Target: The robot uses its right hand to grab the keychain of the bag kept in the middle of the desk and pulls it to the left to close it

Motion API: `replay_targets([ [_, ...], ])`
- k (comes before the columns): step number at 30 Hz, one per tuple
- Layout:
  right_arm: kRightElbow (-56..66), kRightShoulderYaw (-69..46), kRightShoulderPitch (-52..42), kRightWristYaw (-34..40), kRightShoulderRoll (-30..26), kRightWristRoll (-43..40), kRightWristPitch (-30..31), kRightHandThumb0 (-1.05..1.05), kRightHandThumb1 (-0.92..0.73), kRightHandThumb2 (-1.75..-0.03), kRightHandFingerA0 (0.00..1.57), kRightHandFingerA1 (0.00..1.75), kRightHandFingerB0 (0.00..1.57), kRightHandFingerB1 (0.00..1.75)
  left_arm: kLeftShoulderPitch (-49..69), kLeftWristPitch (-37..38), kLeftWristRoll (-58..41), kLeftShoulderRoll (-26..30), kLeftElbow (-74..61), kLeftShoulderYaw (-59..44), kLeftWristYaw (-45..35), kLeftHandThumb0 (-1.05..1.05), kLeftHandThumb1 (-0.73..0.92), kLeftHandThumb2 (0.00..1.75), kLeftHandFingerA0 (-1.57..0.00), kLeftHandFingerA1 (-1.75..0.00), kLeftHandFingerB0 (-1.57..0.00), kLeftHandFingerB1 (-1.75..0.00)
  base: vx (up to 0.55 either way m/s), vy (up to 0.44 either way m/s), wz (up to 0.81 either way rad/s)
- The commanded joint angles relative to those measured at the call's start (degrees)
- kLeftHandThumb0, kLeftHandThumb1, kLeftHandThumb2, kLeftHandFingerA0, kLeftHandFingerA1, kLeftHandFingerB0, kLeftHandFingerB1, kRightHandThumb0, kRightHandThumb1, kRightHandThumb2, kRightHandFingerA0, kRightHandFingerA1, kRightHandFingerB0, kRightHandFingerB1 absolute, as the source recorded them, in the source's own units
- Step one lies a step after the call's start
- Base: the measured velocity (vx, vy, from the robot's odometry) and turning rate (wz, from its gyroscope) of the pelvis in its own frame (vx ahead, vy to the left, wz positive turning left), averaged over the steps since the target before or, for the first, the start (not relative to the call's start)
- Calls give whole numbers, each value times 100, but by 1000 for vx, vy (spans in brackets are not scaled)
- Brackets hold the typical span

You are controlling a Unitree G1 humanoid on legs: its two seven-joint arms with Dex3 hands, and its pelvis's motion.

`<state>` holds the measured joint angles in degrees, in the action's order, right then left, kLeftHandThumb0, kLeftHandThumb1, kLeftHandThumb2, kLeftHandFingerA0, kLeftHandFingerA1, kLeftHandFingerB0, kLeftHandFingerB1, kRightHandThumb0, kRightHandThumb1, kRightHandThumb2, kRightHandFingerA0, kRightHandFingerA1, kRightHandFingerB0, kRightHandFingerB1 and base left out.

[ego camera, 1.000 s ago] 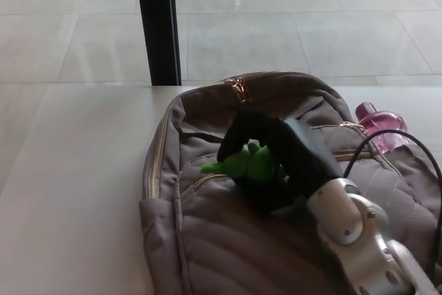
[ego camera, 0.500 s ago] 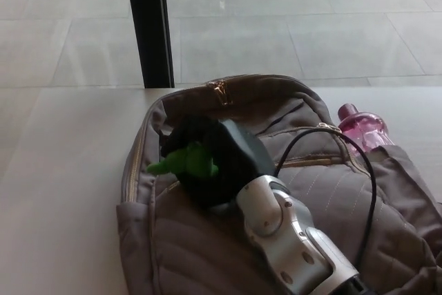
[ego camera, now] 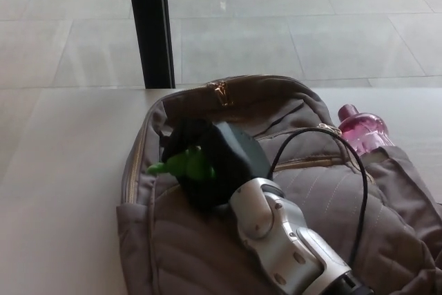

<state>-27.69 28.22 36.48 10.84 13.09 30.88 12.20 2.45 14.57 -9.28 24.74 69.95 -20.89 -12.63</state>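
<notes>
From my head view, the only one I have, the grey-brown bag [ego camera: 276, 105] lies flat in the middle of the pale desk [ego camera: 62, 184], its top toward the window and a black post [ego camera: 148, 25] standing beyond the desk's far edge. My right hand [ego camera: 210, 160] rests on the bag's left half, my silver forearm coming up from the lower right with a black cable [ego camera: 362, 184] looping over it. The fingers are curled in around the green keychain [ego camera: 178, 164], clamped on it, and a green tip pokes out of my grip toward the bag's left side. My left hand does not show. A pink bottle [ego camera: 362, 129] lies at the bag's right, touching it or just beside it. I judge that I am at the end of the pulling step, with the keychain near the left end of its run, though my hand hides the zip itself, so I cannot tell how much is closed. The next move calls for opening my fingers, letting go of the keychain and lifting my hand away.
</notes>
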Motion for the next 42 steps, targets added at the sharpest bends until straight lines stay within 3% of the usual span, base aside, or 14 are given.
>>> replay_targets([
  [1,-1080,1560,602,-421,2865,-15,302,-25,-50,-111,99,175,73,170,-54,119,131,-11,-74,110,226,-66,85,66,-76,-53,-60,-46,0,0,0],
  [3,-1001,1537,832,-538,2765,38,232,-31,-48,-117,124,143,104,132,-86,73,109,-19,-22,94,216,-67,85,66,-77,-53,-61,-46,0,0,0],
  [6,-1000,1455,1065,-632,2688,45,223,-20,-53,-117,101,175,76,131,-65,105,144,-13,-2,116,273,-67,85,66,-76,-52,-62,-45,0,0,0],
  [10,-839,1373,1304,-750,2329,64,100,-24,-49,-125,96,175,78,166,-22,122,99,-39,-21,98,156,-68,85,65,-75,-55,-61,-47,0,0,0],
  [13,-485,1468,1286,-1033,1998,94,294,-25,-56,-110,92,175,69,151,9,101,60,-32,-45,60,160,-67,85,66,-76,-53,-61,-46,0,0,0],
  [15,-125,1490,1262,-1513,1655,11,537,-38,-73,-77,78,134,36,74,6,80,82,-34,-55,77,209,-65,85,66,-76,-53,-62,-47,0,0,0],
  [17,555,1468,1261,-2377,924,-192,709,-67,-64,-96,51,94,6,54,-47,-2,110,18,-72,96,261,-65,85,66,-77,-54,-60,-46,0,0,0],
  [19,780,1500,1339,-2686,632,-166,785,-70,-81,-64,26,87,1,35,-51,70,143,65,-43,125,176,-66,86,66,-76,-54,-59,-46,0,0,0],
  [20,928,1503,1342,-2791,385,-115,731,-77,-62,-101,29,77,0,31,-45,57,125,76,-50,114,125,-68,85,66,-75,-53,-59,-45,0,0,0],
  [21,1072,1497,1375,-2923,124,-65,651,-80,-81,-63,9,71,0,26,-52,34,107,76,-47,102,107,-68,85,66,-74,-53,-58,-45,0,0,0],
  [23,1504,1438,1591,-3392,-527,74,581,-98,-72,-106,0,18,0,5,-16,66,136,96,-54,118,142,-69,85,65,-75,-54,-61,-46,0,0,0],
  [35,1682,939,2237,-3957,-1574,-119,389,-105,-83,-116,0,24,0,7,35,45,138,77,-5,120,156,-66,86,66,-73,-53,-60,-48,0,0,0],
  [40,1872,817,2303,-4003,-1906,-162,325,-95,-92,-73,0,0,0,0,56,36,99,82,35,85,105,-67,86,66,-73,-54,-60,-48,0,0,0],
  [42,1910,403,2449,-4149,-2365,-400,246,-94,-92,-88,0,0,0,0,90,-16,62,105,6,46,131,-65,85,66,-73,-53,-61,-47,0,0,0],
])
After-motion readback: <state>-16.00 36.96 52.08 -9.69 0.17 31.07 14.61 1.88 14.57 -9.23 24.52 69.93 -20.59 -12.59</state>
